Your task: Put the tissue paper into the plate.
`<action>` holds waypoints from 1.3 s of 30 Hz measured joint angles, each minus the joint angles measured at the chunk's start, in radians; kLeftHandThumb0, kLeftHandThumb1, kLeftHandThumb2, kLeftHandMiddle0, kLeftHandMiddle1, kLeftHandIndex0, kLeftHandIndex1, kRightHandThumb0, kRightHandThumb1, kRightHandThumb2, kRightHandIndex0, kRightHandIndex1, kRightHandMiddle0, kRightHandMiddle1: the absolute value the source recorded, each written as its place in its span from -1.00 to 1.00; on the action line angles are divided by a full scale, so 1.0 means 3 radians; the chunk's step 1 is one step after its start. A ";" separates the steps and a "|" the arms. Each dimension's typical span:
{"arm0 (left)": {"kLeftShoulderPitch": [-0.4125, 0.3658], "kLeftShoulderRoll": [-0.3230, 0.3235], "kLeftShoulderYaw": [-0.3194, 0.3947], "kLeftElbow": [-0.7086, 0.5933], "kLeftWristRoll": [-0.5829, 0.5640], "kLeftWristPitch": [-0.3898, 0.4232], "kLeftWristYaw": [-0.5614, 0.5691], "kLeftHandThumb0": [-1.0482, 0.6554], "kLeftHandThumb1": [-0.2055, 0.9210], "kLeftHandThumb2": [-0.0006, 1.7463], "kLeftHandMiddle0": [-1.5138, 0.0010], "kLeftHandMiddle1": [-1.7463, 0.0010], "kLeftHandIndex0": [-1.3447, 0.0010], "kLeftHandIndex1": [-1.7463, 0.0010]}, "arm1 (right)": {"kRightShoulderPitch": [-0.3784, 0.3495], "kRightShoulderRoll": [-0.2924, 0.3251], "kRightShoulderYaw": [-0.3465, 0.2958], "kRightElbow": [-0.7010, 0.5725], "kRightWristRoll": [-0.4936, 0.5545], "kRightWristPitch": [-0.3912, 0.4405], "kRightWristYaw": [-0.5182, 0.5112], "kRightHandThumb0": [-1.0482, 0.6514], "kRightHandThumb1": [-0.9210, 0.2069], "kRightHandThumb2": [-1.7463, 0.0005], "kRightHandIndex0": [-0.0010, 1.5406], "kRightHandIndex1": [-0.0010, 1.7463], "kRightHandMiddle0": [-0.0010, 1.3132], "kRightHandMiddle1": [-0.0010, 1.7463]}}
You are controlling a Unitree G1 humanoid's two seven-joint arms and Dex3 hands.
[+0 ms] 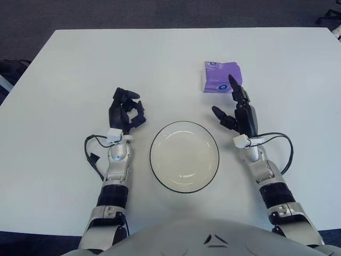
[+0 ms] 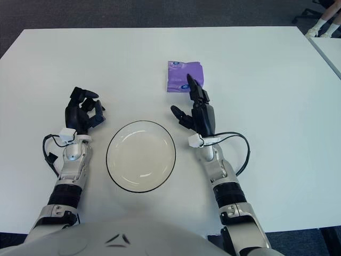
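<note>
A purple tissue paper pack (image 1: 221,76) lies flat on the white table, beyond and right of the plate. The plate (image 1: 184,156) is a round, empty glass dish with a dark rim, near the table's front middle. My right hand (image 1: 238,109) is right of the plate, fingers spread and open, its fingertips reaching the near edge of the tissue pack without grasping it. My left hand (image 1: 126,111) shows left of the plate, fingers curled, holding nothing.
The white table (image 1: 80,69) spreads wide on all sides; dark floor lies beyond its far edge. A black cable loops from each wrist (image 1: 285,149). In the right eye view another table edge and someone's shoes (image 2: 322,26) show at the far right.
</note>
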 measured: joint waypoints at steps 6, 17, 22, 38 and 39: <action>0.0000 0.0000 0.0010 0.0000 0.0000 0.0000 0.0000 -0.28 0.20 0.30 0.02 -1.00 0.27 -1.00 | -0.0316 -0.0142 0.0001 0.0174 -0.0103 0.0050 -0.0010 -1.00 -1.00 0.32 -1.00 -1.00 -1.00 -1.00; 0.0000 -0.0001 0.0011 -0.0004 -0.0005 0.0001 0.0000 -0.27 0.24 0.27 -0.02 -1.00 0.30 -1.00 | -0.0912 -0.0379 0.0074 0.0584 -0.0395 0.0073 -0.0256 -1.00 -1.00 0.24 -1.00 -1.00 -1.00 -1.00; 0.0000 -0.0001 0.0012 -0.0004 -0.0009 0.0002 0.0000 -0.27 0.25 0.26 -0.01 -1.00 0.31 -1.00 | -0.1067 -0.0440 0.0138 0.0728 -0.0395 0.0042 -0.0248 -1.00 -1.00 0.23 -1.00 -1.00 -1.00 -1.00; 0.0000 -0.0001 0.0014 -0.0006 -0.0011 0.0002 0.0001 -0.27 0.23 0.27 -0.01 -1.00 0.29 -1.00 | -0.1495 -0.0663 0.0312 0.0989 -0.0479 -0.0016 -0.0184 -1.00 -1.00 0.36 -1.00 -1.00 -1.00 -1.00; 0.0000 -0.0001 0.0015 -0.0006 -0.0011 0.0002 0.0001 -0.27 0.23 0.27 -0.01 -1.00 0.29 -1.00 | -0.1520 -0.0677 0.0318 0.0990 -0.0479 -0.0014 -0.0160 -1.00 -1.00 0.38 -1.00 -1.00 -1.00 -1.00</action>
